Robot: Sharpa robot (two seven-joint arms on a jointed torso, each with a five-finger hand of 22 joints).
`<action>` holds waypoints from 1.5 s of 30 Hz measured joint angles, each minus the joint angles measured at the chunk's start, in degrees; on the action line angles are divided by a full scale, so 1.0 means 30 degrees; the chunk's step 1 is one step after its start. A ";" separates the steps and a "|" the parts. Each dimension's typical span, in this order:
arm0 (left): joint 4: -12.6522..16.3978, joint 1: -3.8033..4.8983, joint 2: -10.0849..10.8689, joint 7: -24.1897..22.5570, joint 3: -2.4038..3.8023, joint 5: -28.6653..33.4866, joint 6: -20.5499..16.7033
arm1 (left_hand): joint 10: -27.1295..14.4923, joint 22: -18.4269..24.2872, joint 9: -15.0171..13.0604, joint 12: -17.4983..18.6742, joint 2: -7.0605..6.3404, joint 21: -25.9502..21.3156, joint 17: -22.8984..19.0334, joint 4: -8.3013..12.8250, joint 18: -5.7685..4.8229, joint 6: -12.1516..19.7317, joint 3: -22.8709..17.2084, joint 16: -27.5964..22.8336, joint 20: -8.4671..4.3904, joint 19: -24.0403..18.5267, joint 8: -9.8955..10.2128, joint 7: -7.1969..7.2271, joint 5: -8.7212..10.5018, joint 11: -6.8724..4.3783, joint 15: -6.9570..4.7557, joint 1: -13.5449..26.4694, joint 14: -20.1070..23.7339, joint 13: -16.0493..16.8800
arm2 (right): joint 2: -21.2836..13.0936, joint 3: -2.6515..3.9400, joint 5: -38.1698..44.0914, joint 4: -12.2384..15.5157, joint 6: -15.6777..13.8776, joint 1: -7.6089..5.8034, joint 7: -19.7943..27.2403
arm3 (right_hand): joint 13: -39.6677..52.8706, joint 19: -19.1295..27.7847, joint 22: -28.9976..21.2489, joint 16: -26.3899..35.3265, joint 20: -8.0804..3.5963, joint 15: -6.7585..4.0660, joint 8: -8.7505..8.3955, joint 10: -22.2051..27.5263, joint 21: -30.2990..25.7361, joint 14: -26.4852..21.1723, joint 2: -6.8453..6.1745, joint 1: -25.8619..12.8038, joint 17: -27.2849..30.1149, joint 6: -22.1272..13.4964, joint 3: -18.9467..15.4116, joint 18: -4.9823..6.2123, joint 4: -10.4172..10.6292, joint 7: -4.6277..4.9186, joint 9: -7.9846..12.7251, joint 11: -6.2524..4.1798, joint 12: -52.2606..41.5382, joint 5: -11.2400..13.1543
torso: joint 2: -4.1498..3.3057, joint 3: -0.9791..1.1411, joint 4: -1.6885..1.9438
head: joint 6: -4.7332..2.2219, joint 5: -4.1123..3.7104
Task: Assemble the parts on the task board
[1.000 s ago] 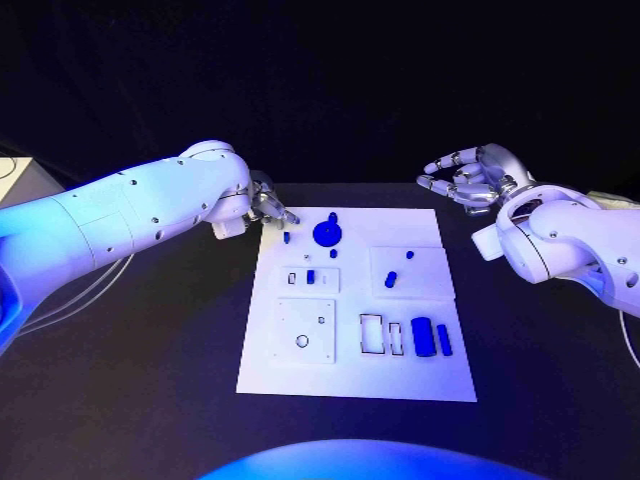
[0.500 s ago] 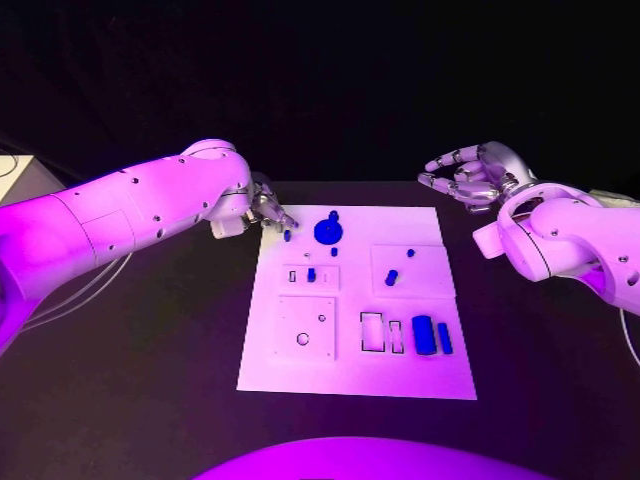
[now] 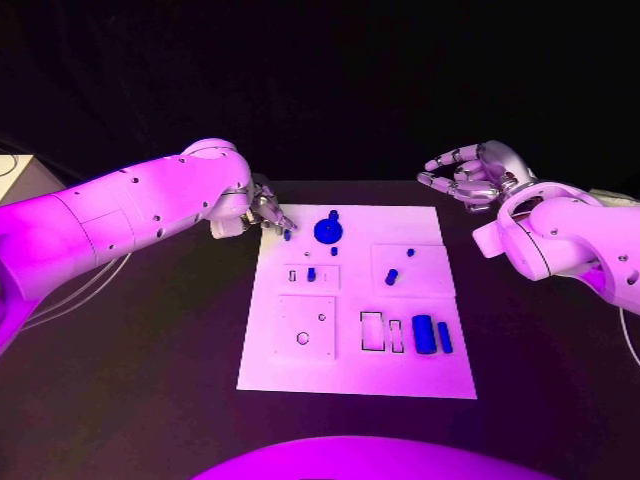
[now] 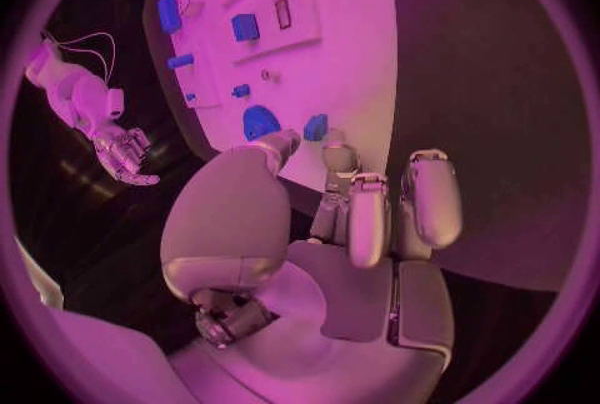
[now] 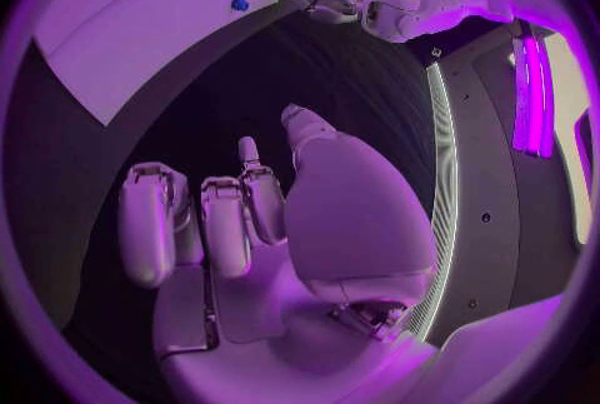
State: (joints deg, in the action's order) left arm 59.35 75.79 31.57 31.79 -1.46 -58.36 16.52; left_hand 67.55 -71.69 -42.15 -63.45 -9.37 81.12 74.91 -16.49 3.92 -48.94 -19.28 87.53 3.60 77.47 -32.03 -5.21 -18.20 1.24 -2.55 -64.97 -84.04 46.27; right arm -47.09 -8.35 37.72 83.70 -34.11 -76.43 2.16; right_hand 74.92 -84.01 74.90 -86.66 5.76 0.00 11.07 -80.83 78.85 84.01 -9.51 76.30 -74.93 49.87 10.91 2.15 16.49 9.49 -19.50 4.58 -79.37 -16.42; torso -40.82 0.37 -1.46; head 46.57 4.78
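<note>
The left hand is at the far left corner of the task board, and its fingertips are around a small blue peg that stands there near the board's left edge. In the left wrist view the thumb and one finger are on either side of this peg, very close to it, but I cannot tell if they really pinch it or only touch it. The peg seems upright, its long axis pointing up from the board — so I judge that the coming move is a lift or a push straight along this axis.

The left hand is clearly the nearer one. The right hand hangs above the table beyond the far right corner of the board, well apart from every part, with the fingers curled loosely inward and nothing in them.

Just beside the peg, toward the middle of the board, lies the round blue disc. Other blue parts are further toward the robot: a short piece on the right, and two long bars side by side near the right edge.

The table is black and flat, and the room behind is dark.
</note>
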 measured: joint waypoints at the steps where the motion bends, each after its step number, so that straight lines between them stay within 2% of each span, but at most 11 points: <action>1: -0.0001 0.0000 0.0000 0.0000 0.0000 0.0002 0.0000 | 0.0000 0.0000 0.0018 0.0000 0.0090 0.0000 -0.0001 -0.0018 0.0001 0.0000 -0.0070 0.0000 0.0000 0.0001 0.0000 0.0000 0.0000 0.0000 0.0000 -0.0090 0.0000 0.0000 | 0.0000 0.0000 0.0000 0.0000 0.0002 0.0000 0.0000 | -0.0001 0.0000 0.0000 0.0000 0.0000 0.0000 0.0000 -0.0001 0.0000 0.0000 0.0000 0.0000 0.0000 0.0000 0.0006 0.0000 0.0006 0.0000 0.0000 0.0000 0.0000 0.0000 | -0.0002 0.0000 -0.0002 | 0.0002 0.0005; 8: -0.0066 0.0000 -0.0055 -0.0033 -0.0005 0.0049 -0.0001 | -0.0067 -0.0040 0.0106 0.0000 0.0451 0.0000 0.0000 0.0098 0.0001 -0.0072 -0.0327 0.0000 0.0000 0.0001 0.0000 0.0073 0.0000 -0.0070 0.0000 -0.0679 0.0000 -0.0040 | 0.0003 0.0000 -0.0002 0.0000 0.0014 0.0002 -0.0005 | -0.0002 0.0000 0.0015 0.0000 0.0000 0.0000 0.0000 -0.0001 0.0000 0.0000 0.0000 0.0000 0.0001 0.0000 0.0005 0.0000 0.0006 0.0000 0.0000 0.0001 0.0000 0.0000 | -0.0016 -0.0002 -0.0009 | 0.0002 0.0026; 24: -0.0298 -0.0030 -0.0234 -0.0147 -0.0117 0.0201 0.0051 | -0.0064 -0.0063 0.0114 0.0000 0.0461 0.0000 -0.0001 0.0097 -0.0002 -0.0139 -0.0326 0.0000 0.0000 0.0001 0.0000 0.0003 -0.0001 -0.0071 -0.0001 -0.0822 0.0000 -0.0039 | -0.0002 0.0000 -0.0004 0.0022 0.0043 0.0002 -0.0010 | -0.0004 0.0000 0.0011 0.0073 0.0000 0.0000 -0.0001 -0.0001 0.0000 0.0000 0.0082 -0.0081 0.0004 0.0000 0.0005 0.0001 0.0006 0.0000 0.0000 0.0000 0.0000 0.0001 | -0.0037 -0.0004 -0.0007 | 0.0101 -0.0015; 27: -0.0325 -0.0032 -0.0237 -0.0157 -0.0124 0.0226 0.0074 | -0.0064 -0.0083 0.0147 0.0000 0.0621 0.0001 0.0000 0.0186 -0.0001 -0.0207 -0.0427 0.0000 -0.0001 0.0002 -0.0001 0.0072 0.0000 -0.0071 -0.0001 -0.1019 0.0000 -0.0038 | -0.0005 0.0000 -0.0004 0.0025 0.0047 0.0001 -0.0010 | -0.0004 0.0000 0.0010 0.0073 0.0000 0.0000 -0.0001 -0.0002 0.0001 0.0000 0.0080 -0.0080 0.0004 0.0000 0.0005 0.0001 0.0006 0.0000 0.0000 0.0001 0.0000 0.0001 | -0.0037 -0.0002 -0.0005 | 0.0123 -0.0016; 33: -0.0323 -0.0022 -0.0213 -0.0208 -0.0125 0.0285 0.0083 | -0.0129 -0.0128 0.0366 0.0000 0.0893 0.0001 -0.0001 0.0782 -0.0002 -0.0267 -0.1811 0.0000 0.0000 0.0002 0.0102 0.0132 0.0000 -0.0144 -0.0001 -0.2712 0.0000 -0.0129 | -0.0006 0.0000 -0.0005 0.0025 0.0055 -0.0001 -0.0012 | -0.0005 0.0000 0.0009 0.0073 0.0000 0.0000 -0.0001 -0.0002 0.0001 0.0000 0.0078 -0.0078 0.0005 0.0000 0.0005 0.0000 0.0006 0.0000 0.0000 0.0000 0.0000 0.0001 | -0.0031 -0.0002 0.0000 | 0.0183 -0.0018; 35: -0.0298 -0.0025 -0.0194 -0.0229 -0.0125 0.0328 0.0068 | -0.0053 -0.0176 0.0365 0.0003 0.0837 0.0001 0.0000 0.1302 -0.0003 -0.0243 -0.2721 0.0000 -0.0001 0.0002 0.0077 0.0110 0.0047 -0.0214 -0.0043 -0.3261 0.0042 -0.0153 | -0.0005 0.0000 -0.0005 0.0025 0.0056 -0.0001 -0.0012 | -0.0006 0.0000 0.0009 0.0073 0.0000 0.0000 -0.0001 -0.0002 0.0001 0.0000 0.0078 -0.0078 0.0006 0.0000 0.0005 0.0000 0.0006 -0.0001 0.0000 0.0000 0.0000 0.0001 | -0.0029 -0.0002 0.0000 | 0.0198 -0.0022; 36: -0.0280 -0.0032 -0.0176 -0.0248 -0.0130 0.0375 0.0049 | -0.0019 -0.0203 0.0364 0.0014 0.0719 0.0001 0.0000 0.1414 -0.0003 -0.0237 -0.3192 0.0000 0.0000 0.0002 -0.0104 0.0103 0.0058 -0.0244 -0.0078 -0.3381 0.0059 -0.0187 | -0.0003 0.0000 -0.0005 0.0025 0.0058 -0.0001 -0.0012 | -0.0006 0.0000 0.0008 0.0073 0.0000 0.0000 -0.0001 -0.0002 0.0001 0.0000 0.0078 -0.0077 0.0006 0.0000 0.0005 -0.0001 0.0006 0.0000 0.0000 0.0000 0.0000 0.0001 | -0.0027 -0.0002 0.0002 | 0.0203 -0.0024; 38: -0.0243 -0.0044 -0.0130 -0.0278 -0.0140 0.0492 0.0007 | 0.0056 -0.0266 0.0364 0.0014 0.0478 0.0001 -0.0001 0.0633 -0.0004 -0.0125 -0.4008 0.0000 -0.0001 0.0002 -0.0949 0.0143 0.0006 -0.0317 -0.0106 -0.3402 0.0032 -0.0249 | 0.0000 0.0000 -0.0005 0.0022 0.0060 -0.0001 -0.0013 | -0.0006 0.0000 0.0008 0.0073 0.0000 0.0000 -0.0001 -0.0002 0.0001 0.0000 0.0078 -0.0077 0.0006 0.0000 0.0004 0.0000 0.0006 0.0000 0.0000 0.0000 0.0000 0.0001 | -0.0024 0.0000 0.0004 | 0.0211 -0.0024; 40: -0.0181 -0.0050 -0.0055 -0.0324 -0.0141 0.0685 -0.0078 | 0.0192 -0.0267 0.0364 0.0013 0.0177 0.0001 0.0000 0.0193 -0.0004 -0.0060 -0.4450 0.0000 -0.0001 0.0002 -0.1393 0.0205 -0.0003 -0.0331 -0.0106 -0.3084 0.0031 -0.0249 | 0.0002 0.0000 -0.0006 0.0017 0.0063 -0.0001 -0.0013 | -0.0007 0.0000 0.0007 0.0073 0.0000 0.0000 -0.0001 -0.0002 0.0001 0.0000 0.0078 -0.0077 0.0006 0.0000 0.0005 0.0000 0.0006 0.0000 0.0000 0.0000 0.0000 0.0001 | -0.0018 0.0002 0.0004 | 0.0222 -0.0024; 42: -0.0111 -0.0051 0.0022 -0.0368 -0.0141 0.0868 -0.0182 | 0.0222 -0.0266 0.0364 0.0014 0.0030 0.0001 -0.0001 0.0679 -0.0004 -0.0057 -0.5267 0.0000 -0.0001 0.0002 -0.1605 0.0203 -0.0013 -0.0347 -0.0106 -0.2706 0.0032 -0.0249 | 0.0002 0.0000 -0.0006 0.0012 0.0066 -0.0001 -0.0013 | -0.0007 0.0000 0.0006 0.0073 0.0000 0.0000 -0.0001 -0.0002 0.0001 0.0000 0.0078 -0.0077 0.0006 0.0000 0.0005 0.0000 0.0006 0.0000 0.0000 0.0000 0.0000 0.0001 | -0.0016 0.0000 0.0004 | 0.0231 -0.0024; 45: 0.0100 -0.0051 0.0188 -0.0451 -0.0141 0.1172 -0.0378 | 0.0223 -0.0334 0.0364 0.0014 0.0060 0.0002 0.0000 0.0596 -0.0004 0.0014 -0.5354 0.0000 -0.0011 0.0012 -0.1846 0.0212 -0.0012 -0.0347 -0.0106 -0.2505 0.0032 -0.0264 | 0.0000 0.0000 -0.0006 0.0003 0.0069 0.0000 -0.0013 | -0.0007 0.0000 0.0006 0.0073 0.0000 0.0000 -0.0001 -0.0002 0.0001 0.0001 0.0078 -0.0077 0.0007 0.0000 0.0004 0.0000 0.0006 0.0000 0.0000 0.0000 0.0000 0.0001 | -0.0007 0.0009 0.0005 | 0.0236 -0.0015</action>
State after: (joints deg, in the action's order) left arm 59.65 75.64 32.14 30.44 -1.88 -54.85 15.39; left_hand 68.22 -72.70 -41.06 -63.40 -9.19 81.13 74.91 -14.70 3.91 -48.90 -35.35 87.53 3.56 77.51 -37.57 -4.57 -18.23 0.20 -2.86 -72.49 -83.95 45.48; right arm -47.09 -8.35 37.70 83.71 -33.91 -76.43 2.12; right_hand 74.90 -84.00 74.92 -86.44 5.76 0.00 11.06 -80.83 78.85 84.01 -9.27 76.07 -74.91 49.87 10.92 2.15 16.51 9.49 -19.49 4.58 -79.37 -16.42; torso -40.84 0.40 -1.44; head 47.27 4.74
